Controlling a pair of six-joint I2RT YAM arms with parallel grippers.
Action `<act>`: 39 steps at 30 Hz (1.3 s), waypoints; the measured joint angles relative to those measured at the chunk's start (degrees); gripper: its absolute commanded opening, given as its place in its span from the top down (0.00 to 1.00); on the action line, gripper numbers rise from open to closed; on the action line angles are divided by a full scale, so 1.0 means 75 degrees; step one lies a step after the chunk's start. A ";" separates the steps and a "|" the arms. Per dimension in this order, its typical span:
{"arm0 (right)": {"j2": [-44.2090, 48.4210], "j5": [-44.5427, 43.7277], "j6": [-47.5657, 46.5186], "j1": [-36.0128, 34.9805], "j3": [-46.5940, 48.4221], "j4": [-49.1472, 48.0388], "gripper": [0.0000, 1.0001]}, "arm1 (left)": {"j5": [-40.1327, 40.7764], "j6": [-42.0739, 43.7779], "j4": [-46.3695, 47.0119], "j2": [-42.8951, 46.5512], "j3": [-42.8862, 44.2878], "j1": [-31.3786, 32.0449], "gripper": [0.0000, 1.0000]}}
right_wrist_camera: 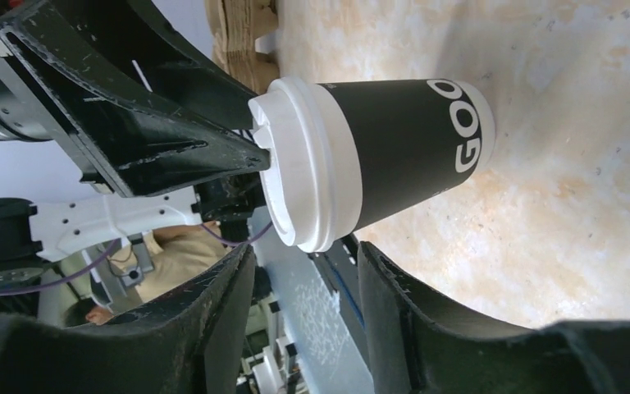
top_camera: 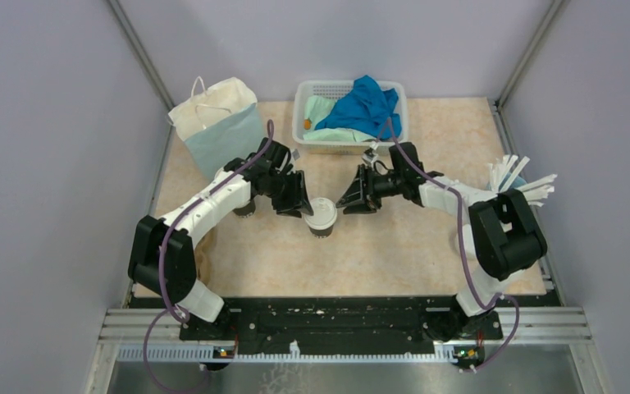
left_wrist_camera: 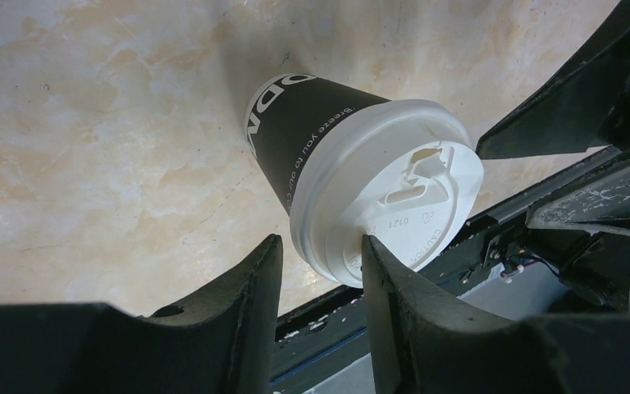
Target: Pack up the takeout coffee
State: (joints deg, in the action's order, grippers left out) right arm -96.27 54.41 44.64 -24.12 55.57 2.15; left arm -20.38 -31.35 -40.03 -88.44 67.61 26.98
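One takeout coffee cup (top_camera: 322, 218) stands upright mid-table; it has a black wall with white lettering and a white plastic lid (left_wrist_camera: 394, 193). My left gripper (top_camera: 305, 205) is open just left of it. In the left wrist view (left_wrist_camera: 320, 246) the lid's rim lies at the gap and one finger (left_wrist_camera: 394, 304) is at the lid top. My right gripper (top_camera: 346, 199) is open just right of the cup. In the right wrist view (right_wrist_camera: 305, 250) the cup (right_wrist_camera: 394, 156) sits beyond the fingertips, not between them.
A cream and pale blue paper bag (top_camera: 217, 123) stands back left. A white basket (top_camera: 310, 89) with a blue cloth (top_camera: 369, 107) is at the back. A light blue cup of white sticks (top_camera: 518, 176) stands right. A brown pulp tray (right_wrist_camera: 242, 33) lies behind the left arm.
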 measured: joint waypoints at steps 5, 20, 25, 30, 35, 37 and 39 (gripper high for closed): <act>-0.0003 0.0073 0.0140 -0.0020 -0.0009 -0.0236 0.65 | -0.0026 0.0003 0.0017 0.0000 -0.0012 0.0000 0.54; -0.0233 0.0067 0.0341 -0.0114 -0.0329 -0.0793 0.72 | -0.0058 0.0047 0.0032 0.0000 -0.0017 0.0000 0.55; -0.0236 0.0090 0.0414 -0.0134 -0.0539 -0.0842 0.73 | -0.0079 0.0087 0.0032 0.0000 -0.0017 0.0000 0.55; -0.0309 0.0111 0.0431 -0.0216 -0.0539 -0.0973 0.72 | -0.0082 0.0140 0.0023 0.0000 -0.0017 0.0000 0.56; -0.0376 0.0047 0.0370 -0.0219 -0.0525 -0.0909 0.74 | -0.0085 0.0140 0.0032 0.0000 -0.0041 0.0000 0.56; -0.0379 -0.0093 0.0245 -0.0227 -0.0440 -0.0691 0.75 | -0.0090 0.0140 0.0073 0.0000 -0.0079 -0.0003 0.57; -0.0379 -0.0265 0.0067 -0.0245 -0.0385 -0.0551 0.76 | -0.0128 0.0134 0.0143 0.0006 -0.0152 -0.0009 0.57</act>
State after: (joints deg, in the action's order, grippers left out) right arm -99.11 52.42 45.15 -25.96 52.69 -1.98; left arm -21.34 -30.35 -38.96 -88.40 66.48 26.92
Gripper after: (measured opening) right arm 0.257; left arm 0.437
